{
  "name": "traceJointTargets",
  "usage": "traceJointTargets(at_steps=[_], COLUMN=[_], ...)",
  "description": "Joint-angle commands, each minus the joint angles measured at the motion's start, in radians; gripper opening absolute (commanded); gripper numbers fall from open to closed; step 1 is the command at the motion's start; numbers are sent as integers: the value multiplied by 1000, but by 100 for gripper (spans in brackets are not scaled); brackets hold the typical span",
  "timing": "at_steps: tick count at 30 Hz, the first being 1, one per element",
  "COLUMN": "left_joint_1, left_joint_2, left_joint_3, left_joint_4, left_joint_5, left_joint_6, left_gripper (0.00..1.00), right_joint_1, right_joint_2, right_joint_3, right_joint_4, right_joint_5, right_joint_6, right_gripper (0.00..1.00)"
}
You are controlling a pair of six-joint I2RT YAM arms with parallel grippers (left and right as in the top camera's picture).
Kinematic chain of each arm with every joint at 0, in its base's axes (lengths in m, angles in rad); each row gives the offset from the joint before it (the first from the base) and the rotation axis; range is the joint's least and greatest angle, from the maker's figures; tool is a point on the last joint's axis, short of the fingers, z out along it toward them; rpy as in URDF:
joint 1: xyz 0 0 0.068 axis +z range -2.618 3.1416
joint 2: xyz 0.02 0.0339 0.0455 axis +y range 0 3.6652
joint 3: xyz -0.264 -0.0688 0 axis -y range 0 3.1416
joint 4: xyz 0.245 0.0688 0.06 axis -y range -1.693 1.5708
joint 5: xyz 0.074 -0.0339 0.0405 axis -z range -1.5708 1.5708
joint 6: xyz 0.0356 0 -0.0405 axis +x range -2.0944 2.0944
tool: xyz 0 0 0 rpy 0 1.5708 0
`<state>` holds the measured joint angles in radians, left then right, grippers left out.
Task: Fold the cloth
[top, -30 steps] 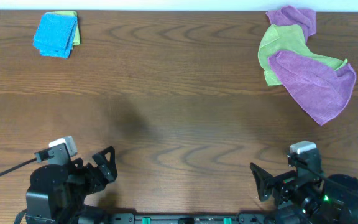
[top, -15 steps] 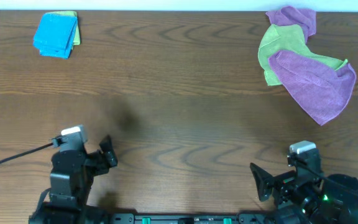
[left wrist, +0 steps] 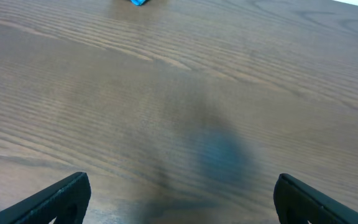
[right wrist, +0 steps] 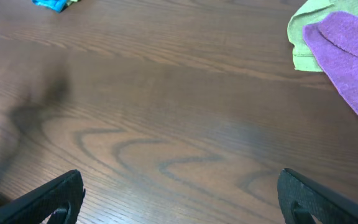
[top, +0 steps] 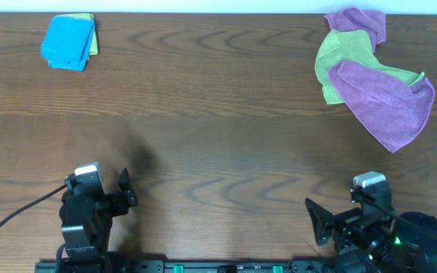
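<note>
The sky-blue cloth [top: 67, 42] lies folded into a small rectangle at the far left corner of the table, on top of a lime-green cloth [top: 92, 43]. A sliver of it shows at the top of the left wrist view [left wrist: 138, 2] and of the right wrist view [right wrist: 50, 4]. My left gripper [top: 127, 189] is open and empty at the near left edge, far from the cloth. My right gripper [top: 319, 221] is open and empty at the near right edge. Both wrist views show bare wood between the fingers.
A pile of purple cloths [top: 389, 102] and a lime-green cloth [top: 344, 57] lies at the far right; it shows in the right wrist view [right wrist: 347, 50]. The wooden table [top: 218, 144] is bare between the grippers and the cloths.
My left arm has swung and come down toward the table, its gripper still open. The right arm and the cloths have not moved.
</note>
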<state>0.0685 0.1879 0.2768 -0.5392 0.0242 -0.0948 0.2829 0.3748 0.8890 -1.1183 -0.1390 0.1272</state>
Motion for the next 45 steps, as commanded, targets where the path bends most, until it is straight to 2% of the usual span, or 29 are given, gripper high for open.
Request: traceJointTargets(at_steps=[1, 7, 11, 38, 41, 45], left_joint_1=[3, 3, 3, -13, -13, -13], left_joint_2=[-51, -152, -180, -183, -183, -183], left_joint_3=[-38, -134, -136, -136, -136, -136], left_joint_4=[6, 26, 27, 25, 25, 25], left_joint_5=[10, 11, 6, 2, 2, 2], left_joint_6=[21, 21, 40, 40, 39, 39], left_gripper=[95, 95, 95, 95, 95, 95], right_joint_1=[6, 6, 6, 6, 6, -23], right_joint_2=[-2, -2, -2, -2, -2, -15], right_joint_3=[-3, -3, -3, -3, -3, -3], right_joint_4=[-1, -1, -1, -1, -10, -76], right_joint_5=[1, 1, 1, 1, 103, 196], right_joint_6=[18, 18, 18, 18, -90, -106], right_gripper=[99, 99, 99, 99, 99, 99])
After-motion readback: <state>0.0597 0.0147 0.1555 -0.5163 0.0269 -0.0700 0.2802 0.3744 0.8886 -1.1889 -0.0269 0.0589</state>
